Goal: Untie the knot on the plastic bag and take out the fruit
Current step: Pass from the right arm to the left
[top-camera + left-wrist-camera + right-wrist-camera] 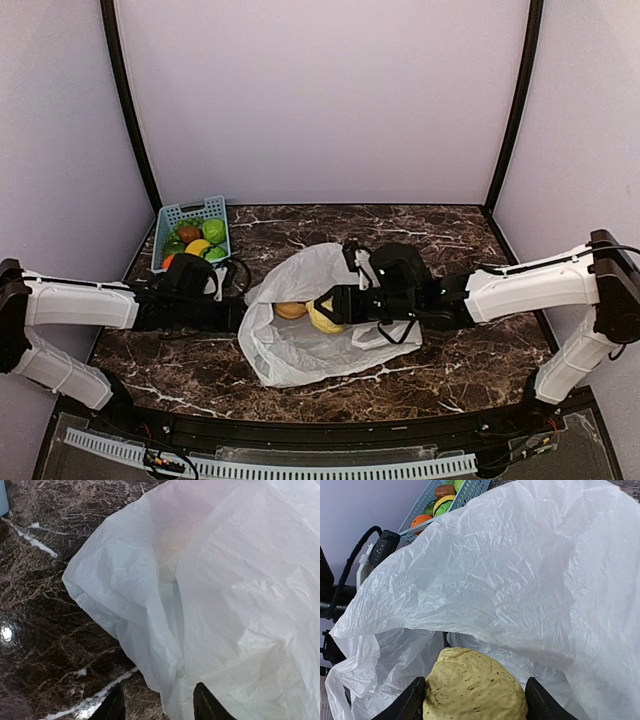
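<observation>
**Mia:** What is the left pincer point(159, 689) doing?

**Ben:** Its two fingers stand apart and hold nothing. The edge of the plastic bag point(240, 605) hangs loose between them, closer to its right finger. Bare counter point(40, 630) shows next to the other finger.

**Mia:** Is the bag tied up?

**Ben:** I see no knot. The bag's mouth gapes wide, so I think the untying is done. Now it is the taking-out step.

**Mia:** And the right pincer point(475, 680)?

**Ben:** It sits inside the bag's mouth, closed on a yellow fruit point(470, 700). The fruit touches both fingers, and the bag arches over the top of it.

**Mia:** Any more fruit?

**Ben:** Yes, an orange fruit point(290, 310) lies in the bag, just ahead of that pincer's tips.

**Mia:** What comes next?

**Ben:** I think the right pincer must lift the yellow fruit back out of the mouth without snagging the thin plastic. The left pincer may need to pinch the edge in front of it so the bag does not slide along.
</observation>
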You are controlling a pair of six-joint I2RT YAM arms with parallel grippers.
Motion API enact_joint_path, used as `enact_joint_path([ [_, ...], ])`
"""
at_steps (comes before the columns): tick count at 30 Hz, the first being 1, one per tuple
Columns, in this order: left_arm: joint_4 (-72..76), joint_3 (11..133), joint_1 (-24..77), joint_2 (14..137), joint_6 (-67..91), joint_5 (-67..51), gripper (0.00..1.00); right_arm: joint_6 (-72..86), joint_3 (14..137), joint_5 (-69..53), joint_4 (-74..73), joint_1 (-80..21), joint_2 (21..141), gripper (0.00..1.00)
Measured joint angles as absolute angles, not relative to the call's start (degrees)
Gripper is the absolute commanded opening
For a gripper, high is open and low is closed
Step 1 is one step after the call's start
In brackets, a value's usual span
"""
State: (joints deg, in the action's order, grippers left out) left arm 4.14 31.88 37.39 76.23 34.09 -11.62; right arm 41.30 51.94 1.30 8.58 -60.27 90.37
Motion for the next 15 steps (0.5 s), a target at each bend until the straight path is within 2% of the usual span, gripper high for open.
enact_joint_path([
  [2,1.7,31.9,37.4,73.2,33.7,-9.6,0.67,41.2,50.6,2.0,8.0,-60.3,88.0,0.5],
  [6,-5.1,32.4,37.4,63.8,32.7,-3.8,0.79,39.7,49.4,2.5,7.5,-60.3,82.3,0.5],
  [10,-11.7,34.5,37.4,52.9,31.5,0.7,0.83,37.0,49.4,0.3,8.7,-60.3,77.8,0.5],
  [15,-17.1,41.0,37.4,45.8,30.2,-0.4,0.81,33.9,49.4,-4.4,11.6,-60.3,75.1,0.49],
])
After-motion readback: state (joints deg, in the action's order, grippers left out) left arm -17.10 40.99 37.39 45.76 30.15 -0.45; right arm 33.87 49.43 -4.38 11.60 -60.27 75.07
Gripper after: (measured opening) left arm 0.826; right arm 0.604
